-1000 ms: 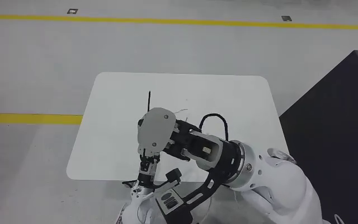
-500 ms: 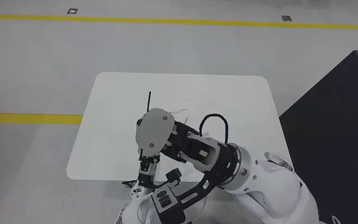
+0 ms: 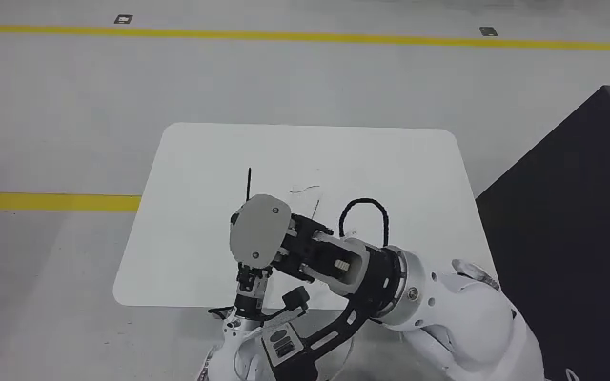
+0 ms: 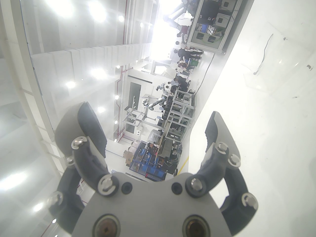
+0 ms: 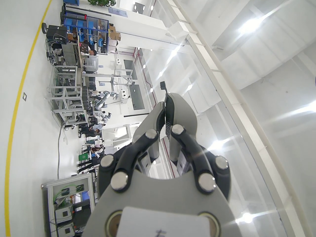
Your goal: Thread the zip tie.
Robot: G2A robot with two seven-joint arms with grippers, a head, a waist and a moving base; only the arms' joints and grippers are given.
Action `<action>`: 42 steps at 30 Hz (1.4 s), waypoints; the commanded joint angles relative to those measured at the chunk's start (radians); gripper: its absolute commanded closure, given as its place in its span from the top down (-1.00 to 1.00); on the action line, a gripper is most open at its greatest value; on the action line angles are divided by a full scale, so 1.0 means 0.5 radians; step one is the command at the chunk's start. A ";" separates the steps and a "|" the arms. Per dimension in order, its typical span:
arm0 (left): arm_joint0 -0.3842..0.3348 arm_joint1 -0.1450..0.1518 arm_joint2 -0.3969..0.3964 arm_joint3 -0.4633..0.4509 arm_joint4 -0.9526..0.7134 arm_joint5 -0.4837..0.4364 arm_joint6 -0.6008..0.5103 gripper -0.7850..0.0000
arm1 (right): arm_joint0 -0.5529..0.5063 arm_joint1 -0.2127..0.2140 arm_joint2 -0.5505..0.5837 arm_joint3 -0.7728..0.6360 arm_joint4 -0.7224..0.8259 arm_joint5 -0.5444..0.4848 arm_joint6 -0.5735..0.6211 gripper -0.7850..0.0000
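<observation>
Now the right gripper [image 5: 168, 103], pinching the zip tie [image 5: 163, 85], has shifted slightly toward the robot. The left gripper [image 4: 149, 110] is spread and empty. Alignment appears underway; threading has not begun.

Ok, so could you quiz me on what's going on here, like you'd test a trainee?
1. True or false: the left gripper is holding the zip tie.
2. Pick one. The right gripper is: A) open and empty, B) shut on the zip tie, C) shut on nothing.
3. Fill in: the zip tie is ___ in colour.

Key: 1 false, the left gripper is open and empty. 2 B. 3 black.
</observation>
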 commanded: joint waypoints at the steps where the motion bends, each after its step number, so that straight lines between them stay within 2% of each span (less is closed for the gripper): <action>1: 0.000 0.000 0.000 0.000 0.000 0.000 0.000 1.00 | 0.028 -0.004 -0.020 0.000 -0.008 -0.020 -0.019 -1.00; 8: 0.000 0.000 0.000 0.000 0.000 0.000 0.000 1.00 | 0.039 -0.016 -0.036 0.001 0.026 -0.011 0.024 -1.00; 14: 0.000 0.000 0.000 0.000 0.000 0.000 0.000 1.00 | -0.086 -0.016 0.017 0.000 -0.038 0.171 0.170 -1.00; 19: 0.000 0.000 0.000 0.000 0.000 0.000 0.000 1.00 | -0.164 -0.013 -0.014 0.000 -0.179 0.292 0.159 -1.00; 28: 0.000 0.000 0.000 0.000 0.000 0.000 0.000 1.00 | -0.174 -0.017 0.002 0.000 -0.259 0.221 0.159 -1.00; 34: 0.000 0.000 0.000 0.000 0.000 0.000 0.000 1.00 | -0.324 0.009 0.436 0.000 -0.097 0.227 0.273 -1.00; 37: 0.000 0.000 0.000 0.000 0.000 0.000 0.000 1.00 | -0.493 0.033 0.788 0.069 0.019 0.256 0.267 -1.00; 40: 0.000 0.000 0.000 0.000 0.000 0.000 0.000 1.00 | -0.606 0.054 1.039 0.216 0.096 0.253 0.156 -1.00; 42: 0.000 0.000 0.000 0.000 0.000 0.000 0.000 1.00 | -0.652 0.063 1.104 0.318 0.111 0.236 0.076 -1.00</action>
